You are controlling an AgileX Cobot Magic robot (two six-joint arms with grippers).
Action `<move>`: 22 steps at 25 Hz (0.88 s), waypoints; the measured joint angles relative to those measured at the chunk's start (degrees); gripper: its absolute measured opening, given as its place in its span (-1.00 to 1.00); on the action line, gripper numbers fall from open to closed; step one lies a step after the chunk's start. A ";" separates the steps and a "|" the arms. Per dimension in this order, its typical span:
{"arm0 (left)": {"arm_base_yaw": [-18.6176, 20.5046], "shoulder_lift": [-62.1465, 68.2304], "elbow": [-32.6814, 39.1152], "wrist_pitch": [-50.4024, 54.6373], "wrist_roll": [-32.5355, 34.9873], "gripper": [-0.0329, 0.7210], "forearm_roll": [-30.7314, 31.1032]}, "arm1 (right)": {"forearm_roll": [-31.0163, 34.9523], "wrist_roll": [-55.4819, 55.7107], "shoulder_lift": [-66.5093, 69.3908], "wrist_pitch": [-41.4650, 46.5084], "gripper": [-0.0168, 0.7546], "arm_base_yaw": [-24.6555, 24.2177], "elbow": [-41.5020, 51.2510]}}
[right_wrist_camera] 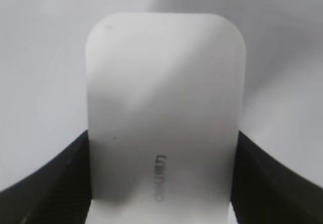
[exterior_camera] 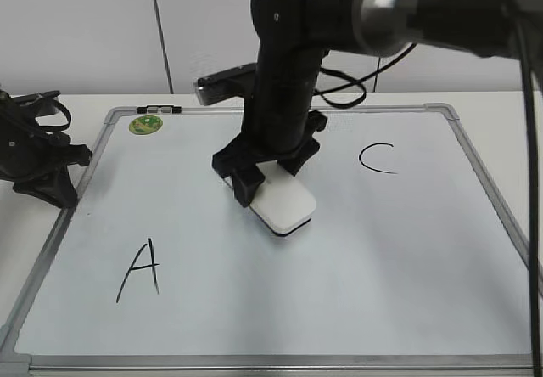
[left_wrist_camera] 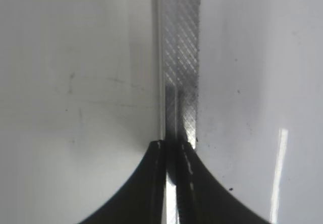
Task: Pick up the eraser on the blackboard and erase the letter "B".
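The blackboard is a white dry-erase board with a silver frame, lying flat on the table. My right gripper is shut on the white eraser and holds it in the air above the middle of the board. In the right wrist view the eraser fills the space between the two black fingers, grey print on top. No letter "B" shows; the spot under the arm and eraser is hidden. My left gripper rests at the board's left edge; in the left wrist view its jaws are shut over the silver frame.
A black "A" is at the board's front left and a black "C" at the back right. A round green magnet sits at the back left corner. A black cable hangs along the right side.
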 joint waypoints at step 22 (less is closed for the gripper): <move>0.00 0.00 0.00 0.00 0.00 -0.89 0.67 | -9.99 6.77 -16.48 2.45 0.48 -17.75 9.95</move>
